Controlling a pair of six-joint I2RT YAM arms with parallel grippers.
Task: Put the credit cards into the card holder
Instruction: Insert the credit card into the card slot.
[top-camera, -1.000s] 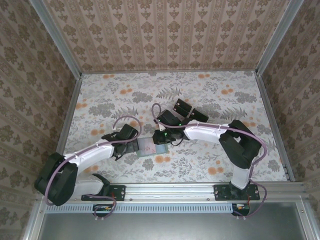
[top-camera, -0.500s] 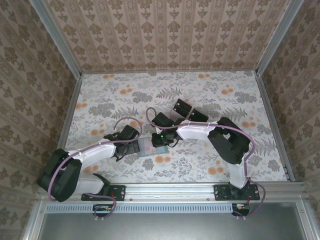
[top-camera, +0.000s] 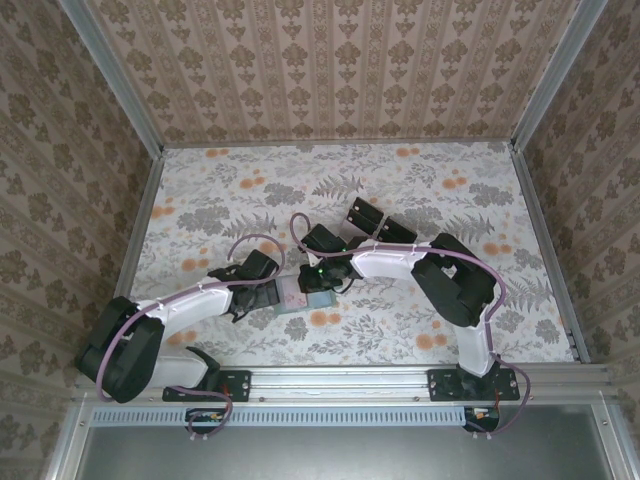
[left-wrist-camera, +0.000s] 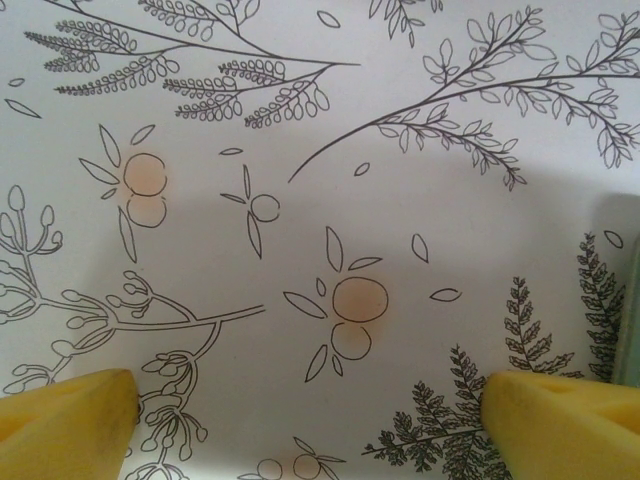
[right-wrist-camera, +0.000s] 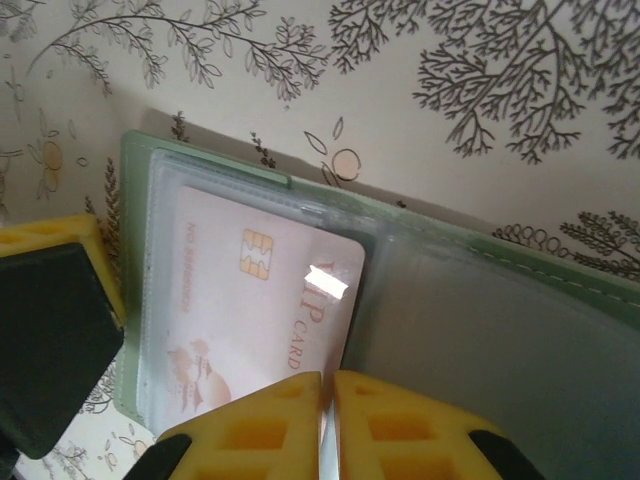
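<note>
My right gripper (right-wrist-camera: 328, 400), fingers together, sits at the right edge of the pink card (right-wrist-camera: 250, 300) seated in the card holder (right-wrist-camera: 480, 330); left gripper (left-wrist-camera: 310, 420) spread open alongside.

The card holder (right-wrist-camera: 500, 340) lies open and flat on the floral tabletop, its sage-green rim running at a slant across the right wrist view; its inner faces are grey-green under clear plastic sleeves; the fold runs roughly down the middle, between the two halves. One credit card (right-wrist-camera: 250, 300) sits in the left half beneath the clear sleeve; it is pale pink, thin and rectangular with rounded corners, face up, with a gold chip near its upper edge and the words "VIP CARD" along one side; a bright glint lies on the plastic over it. In the top view the card holder (top-camera: 300, 297) shows as a small pale patch near the middle of the table's near part.
</note>
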